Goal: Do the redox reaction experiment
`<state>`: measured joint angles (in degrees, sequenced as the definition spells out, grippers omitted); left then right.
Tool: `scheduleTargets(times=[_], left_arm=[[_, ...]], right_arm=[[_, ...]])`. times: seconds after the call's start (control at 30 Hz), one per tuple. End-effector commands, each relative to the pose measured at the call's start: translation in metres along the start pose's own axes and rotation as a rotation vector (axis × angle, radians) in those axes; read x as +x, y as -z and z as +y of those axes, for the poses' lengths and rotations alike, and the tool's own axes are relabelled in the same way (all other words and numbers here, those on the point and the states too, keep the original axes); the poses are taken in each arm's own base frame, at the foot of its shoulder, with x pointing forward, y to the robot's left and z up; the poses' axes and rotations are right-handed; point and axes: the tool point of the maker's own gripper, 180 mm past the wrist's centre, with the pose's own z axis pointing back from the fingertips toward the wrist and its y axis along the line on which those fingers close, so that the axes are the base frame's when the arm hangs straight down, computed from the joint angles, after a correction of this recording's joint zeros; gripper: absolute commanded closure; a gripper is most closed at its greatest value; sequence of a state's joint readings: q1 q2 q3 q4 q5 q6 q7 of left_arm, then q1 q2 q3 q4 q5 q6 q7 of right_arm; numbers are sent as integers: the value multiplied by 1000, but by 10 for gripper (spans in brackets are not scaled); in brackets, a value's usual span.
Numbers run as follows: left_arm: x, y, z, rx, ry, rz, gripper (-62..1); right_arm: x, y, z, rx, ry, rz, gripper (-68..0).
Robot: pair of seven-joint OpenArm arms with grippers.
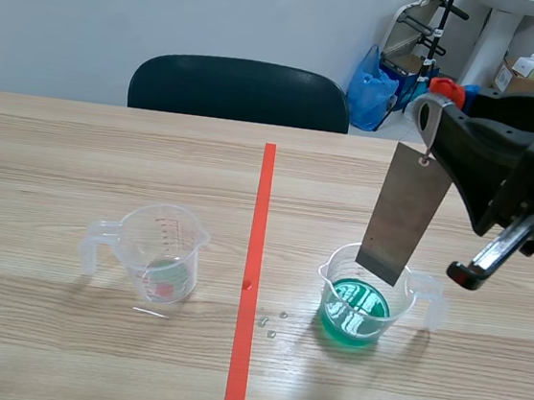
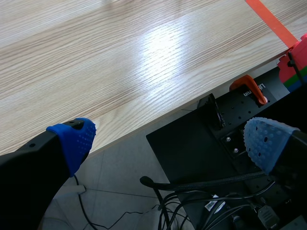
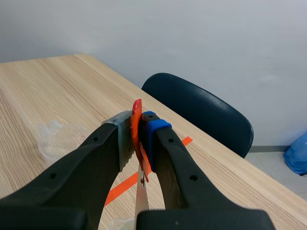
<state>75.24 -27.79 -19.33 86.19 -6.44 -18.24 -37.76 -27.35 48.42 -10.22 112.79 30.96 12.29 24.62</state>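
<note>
A grey metal plate (image 1: 402,215) hangs from a clip held by my right gripper (image 1: 437,118), which is shut on the clip's orange-red handle (image 3: 138,129). The plate's lower edge sits at the rim of a clear beaker (image 1: 363,303) holding green liquid, right of the tape line. In the right wrist view the plate (image 3: 140,201) drops down between the fingers. A second clear beaker (image 1: 157,250), almost empty, stands left of the line. My left gripper (image 2: 165,132) is open over the table's near edge, holding nothing; it does not show in the scene view.
A few droplets (image 1: 271,321) lie on the table beside the tape line. A dark chair (image 1: 241,89) stands at the far side. Below the left gripper are a black base plate (image 2: 201,143), an orange clamp (image 2: 247,86) and cables.
</note>
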Motion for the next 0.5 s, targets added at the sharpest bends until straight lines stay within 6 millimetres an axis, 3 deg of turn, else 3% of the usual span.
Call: scheduleTargets(times=[0.0,0.47], left_arm=[[4,0,0,2,-3,-16,-623],[3,0,0,2,-3,-9,-623]], right_arm=[[13,2,-3,-2,-10,-46,-15],[-6,1,-15,-58,46,-43,-15]])
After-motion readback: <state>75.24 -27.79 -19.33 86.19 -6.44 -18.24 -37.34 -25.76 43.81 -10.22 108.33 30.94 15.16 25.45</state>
